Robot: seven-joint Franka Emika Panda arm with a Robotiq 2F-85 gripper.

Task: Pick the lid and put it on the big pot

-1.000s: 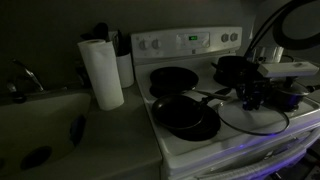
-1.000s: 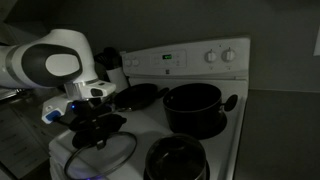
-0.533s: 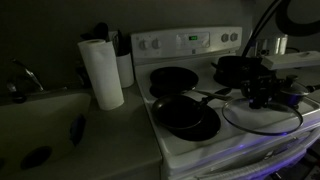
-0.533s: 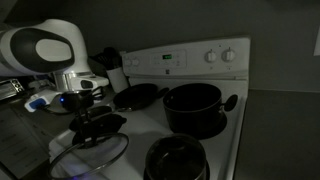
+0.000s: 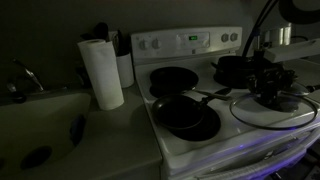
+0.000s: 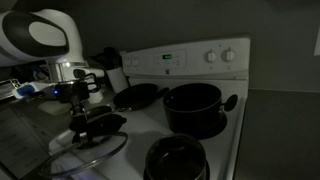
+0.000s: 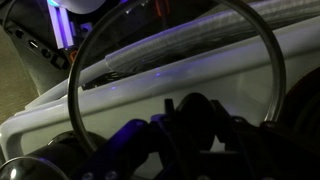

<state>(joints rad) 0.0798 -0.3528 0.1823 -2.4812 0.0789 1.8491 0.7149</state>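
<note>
Wrist view puts the lid (image 7: 175, 60) right under the claw (image 7: 195, 118). The fingers are clamped on its middle, we reckon on the little knob, though it's too dark down there to make the knob out. In an exterior view the glass disc hangs just below the claw (image 6: 95, 128), roughly level, and it looks clear of the stove (image 6: 150, 125) top, not resting on it.

So our read is that the pick is done and we're on the carry step. The big pot (image 6: 192, 108) is off to one side of the claw and further back, toward the control panel, and its top looks open. A frying pan (image 6: 175, 160) sits at the front, beside the pot and lower than its rim.

For the next move we'd keep the lid flat and high enough to clear the pot's wall. Then we'd slide it across until the knob is over the pot's centre, lower it till the metal rim seats all round, and only then let go. The lid is wide, so a tilt could easily catch one edge.
</note>
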